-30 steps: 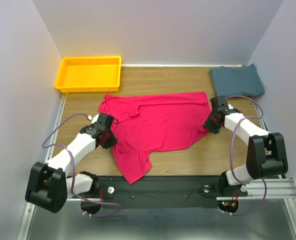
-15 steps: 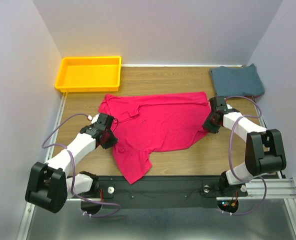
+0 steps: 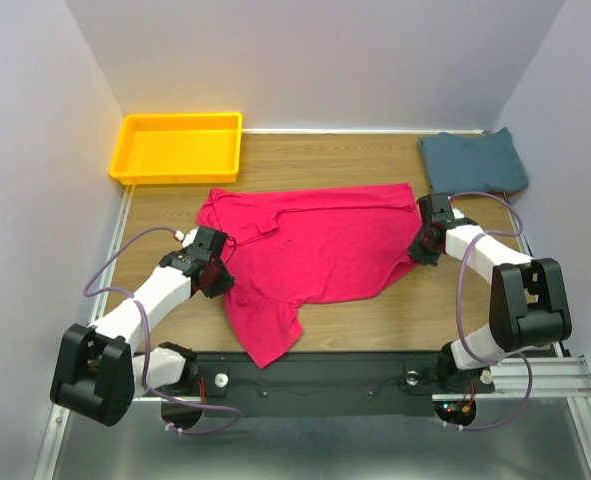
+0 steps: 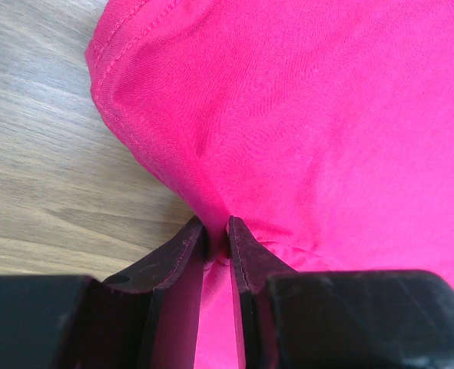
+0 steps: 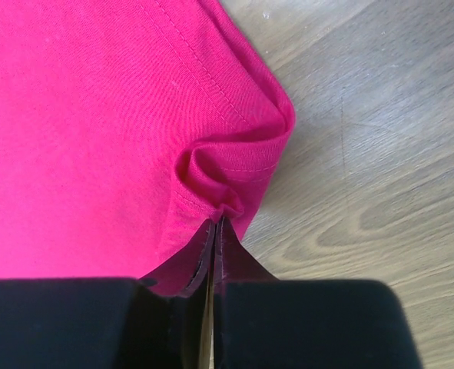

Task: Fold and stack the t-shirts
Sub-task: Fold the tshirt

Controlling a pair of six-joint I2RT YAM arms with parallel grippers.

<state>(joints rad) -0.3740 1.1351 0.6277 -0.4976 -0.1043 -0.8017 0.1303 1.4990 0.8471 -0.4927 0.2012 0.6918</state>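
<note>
Fold step, crimson-pink t-shirt (image 3: 315, 245): left gripper (image 4: 217, 231) and right gripper (image 5: 213, 227) both clamped on its edges; next move likely needs the left gripper to let go.

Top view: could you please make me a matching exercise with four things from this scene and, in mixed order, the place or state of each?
Things:
1. pink shirt
2. blue shirt
3. yellow tray
4. right hand

Places or states:
A. far left corner
B. shut on a cloth edge
C. spread out in the middle
D. folded, far right corner

Pairs: 1-C, 2-D, 3-A, 4-B
</note>
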